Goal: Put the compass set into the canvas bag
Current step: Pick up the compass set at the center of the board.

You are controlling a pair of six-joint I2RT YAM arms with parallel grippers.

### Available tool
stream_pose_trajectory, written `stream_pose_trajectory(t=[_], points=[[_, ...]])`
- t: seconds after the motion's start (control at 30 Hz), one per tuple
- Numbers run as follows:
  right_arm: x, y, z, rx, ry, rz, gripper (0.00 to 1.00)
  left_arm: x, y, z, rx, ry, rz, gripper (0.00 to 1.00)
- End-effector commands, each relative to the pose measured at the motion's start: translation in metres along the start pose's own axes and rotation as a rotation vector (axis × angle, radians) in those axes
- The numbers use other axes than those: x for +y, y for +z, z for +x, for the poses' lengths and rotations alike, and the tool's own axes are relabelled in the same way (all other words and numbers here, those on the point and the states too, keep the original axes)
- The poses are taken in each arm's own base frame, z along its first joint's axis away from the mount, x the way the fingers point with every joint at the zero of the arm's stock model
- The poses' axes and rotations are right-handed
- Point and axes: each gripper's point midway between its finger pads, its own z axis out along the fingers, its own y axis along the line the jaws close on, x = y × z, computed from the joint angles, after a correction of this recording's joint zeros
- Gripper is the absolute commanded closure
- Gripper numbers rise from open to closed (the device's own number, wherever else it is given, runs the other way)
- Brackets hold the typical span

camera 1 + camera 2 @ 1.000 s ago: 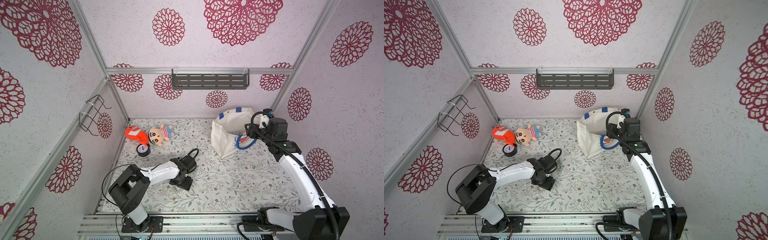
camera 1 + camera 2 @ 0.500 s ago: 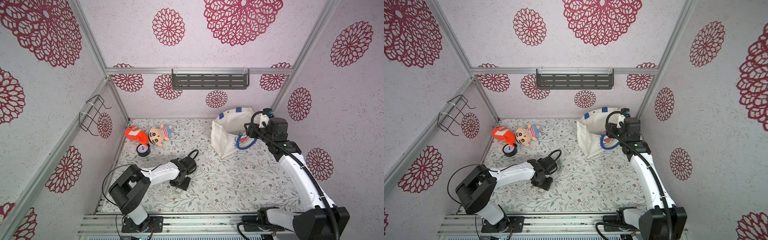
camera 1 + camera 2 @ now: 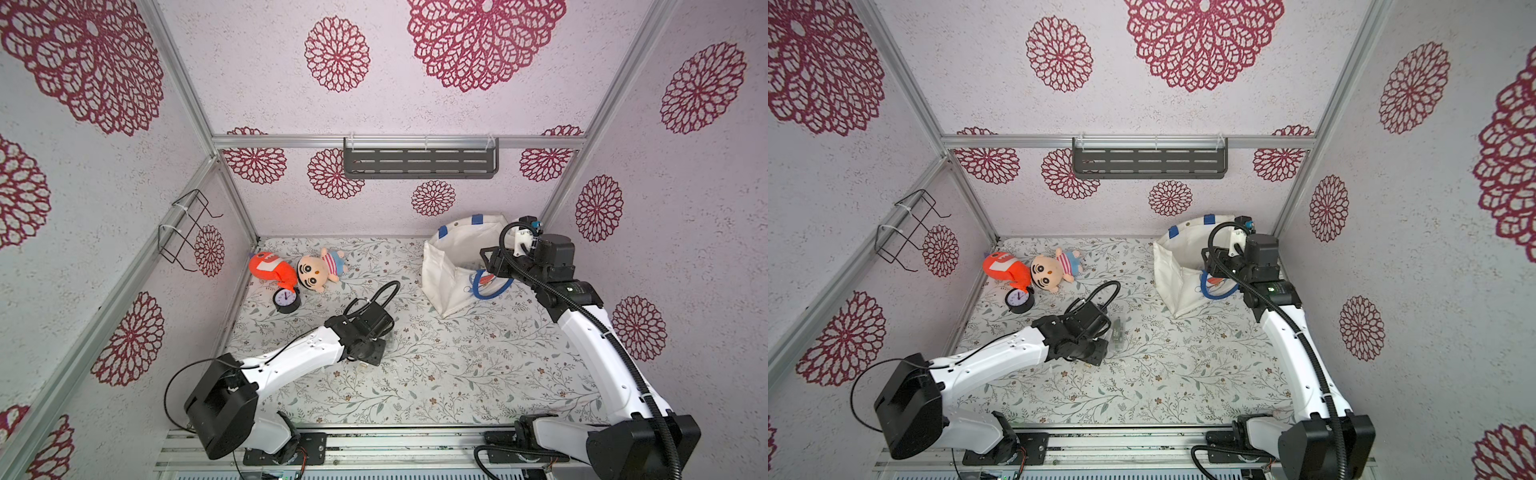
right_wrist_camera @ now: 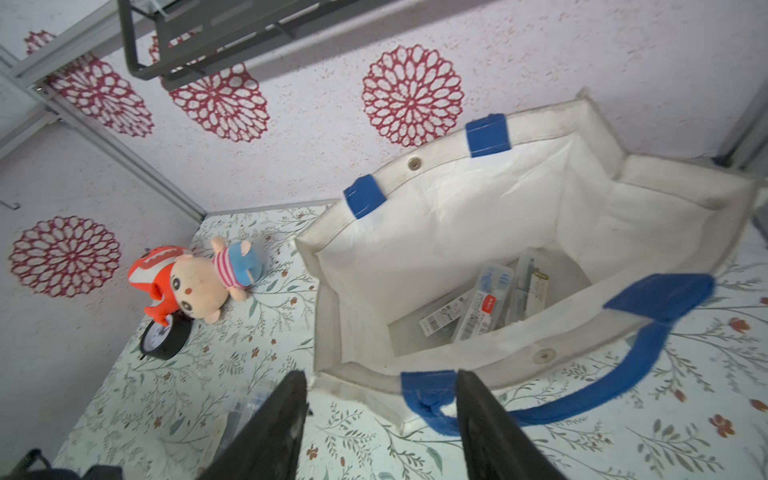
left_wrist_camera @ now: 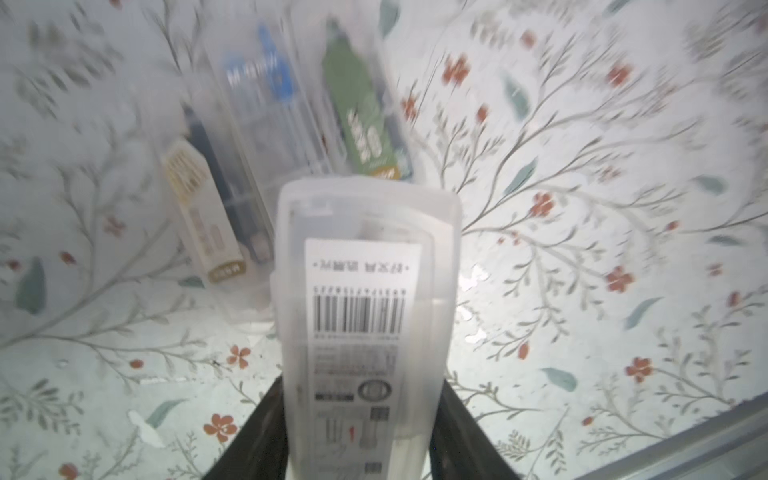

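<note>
L tool (image 5: 361,386): clamps one end of a compass set (image 5: 365,291), a clear flat case w/ barcode label, near middle of tabletop (image 3: 1183,374); lifted just clear of it. R tool (image 4: 380,374): jaws apart, nothing pinched, poised at near rim of canvas bag (image 4: 415,249), open-mouthed, far right corner.

Handling, as a guess: prob. light, stiff thin plastic, smooth hence slippery; could crack or pop open under a hard squeeze. Best taken across narrow width, as now. Better gripped nearer mid-length to cut swing, since prone to pivot when held by an end.

Count: 1 set in grip. Approx 3 more clear cases (image 5: 266,124) on tabletop just beyond (beige label, blue print, green label), blurred, so no firm no. At least 3 cases (image 4: 482,307) in bag bottom. 1 bag, 2 blue handles (image 4: 623,361). Near far left corner: 2 plush toys (image 3: 318,270), 1 black clock (image 3: 286,300).
</note>
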Motion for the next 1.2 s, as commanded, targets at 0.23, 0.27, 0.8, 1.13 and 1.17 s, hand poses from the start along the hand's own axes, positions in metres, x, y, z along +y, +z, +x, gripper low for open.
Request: stream_pose_trajectory(t=[0.23, 0.27, 0.8, 1.13, 1.17], points=[[0.104, 0.045, 0.053, 0.172, 0.005, -0.292, 0.4, -0.002, -0.041, -0.105, -0.374, 0.025, 0.078, 0.58], [0.114, 0.049, 0.059, 0.187, 0.011, -0.319, 0.4, -0.003, -0.041, -0.109, -0.392, 0.037, 0.086, 0.58], [0.189, 0.083, 0.094, 0.332, 0.052, -0.564, 0.41, -0.011, -0.047, -0.124, -0.466, 0.07, 0.156, 0.58], [0.199, 0.087, 0.098, 0.363, 0.058, -0.611, 0.45, -0.005, -0.041, -0.128, -0.455, 0.056, 0.155, 0.58], [0.2, 0.085, 0.097, 0.361, 0.058, -0.618, 0.44, -0.004, -0.041, -0.128, -0.454, 0.054, 0.154, 0.58]])
